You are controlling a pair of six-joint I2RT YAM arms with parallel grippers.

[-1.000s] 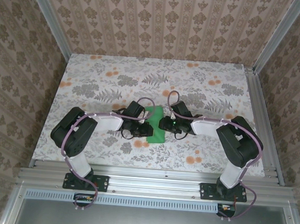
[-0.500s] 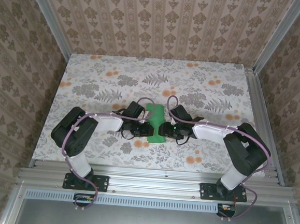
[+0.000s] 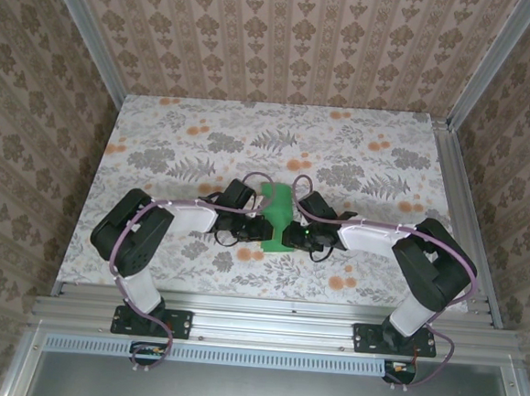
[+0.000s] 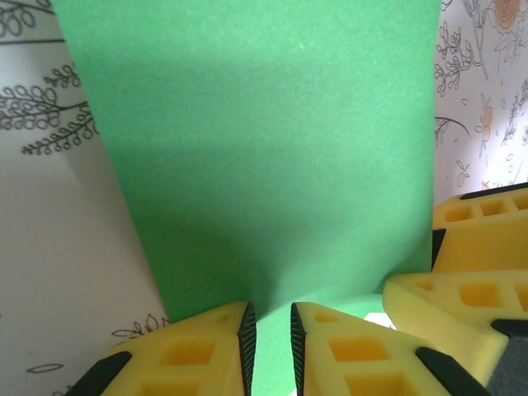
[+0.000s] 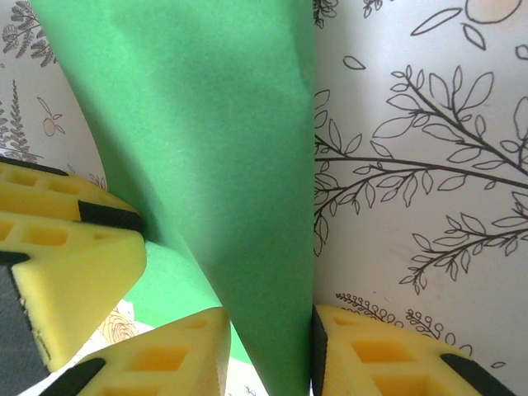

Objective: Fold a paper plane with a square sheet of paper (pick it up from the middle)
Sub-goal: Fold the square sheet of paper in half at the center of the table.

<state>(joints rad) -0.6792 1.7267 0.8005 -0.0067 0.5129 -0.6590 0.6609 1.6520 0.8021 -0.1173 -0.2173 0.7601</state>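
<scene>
The square sheet of paper (image 3: 276, 208) is bright green and bent up into a narrow standing ridge between my two grippers at the table's middle. My left gripper (image 3: 261, 227) meets it from the left; in the left wrist view the left gripper (image 4: 272, 318) has its jaws nearly together with the sheet (image 4: 272, 124) running down between them. My right gripper (image 3: 288, 233) presses in from the right. In the right wrist view the right gripper (image 5: 268, 318) holds a fold of the sheet (image 5: 206, 124) across its gap, against the right pad. No finished paper plane is in view.
The floral tabletop (image 3: 378, 161) stretches behind and beside the arms, bounded by aluminium rails (image 3: 457, 213). The right gripper's fingers (image 4: 478, 247) sit close beside my left jaws, and the left gripper's fingers (image 5: 58, 247) crowd the right wrist view.
The right gripper slid toward my base along the sheet, widened, then narrowed onto it. The sheet kept nearly the same shape. The left arm hardly moved.
</scene>
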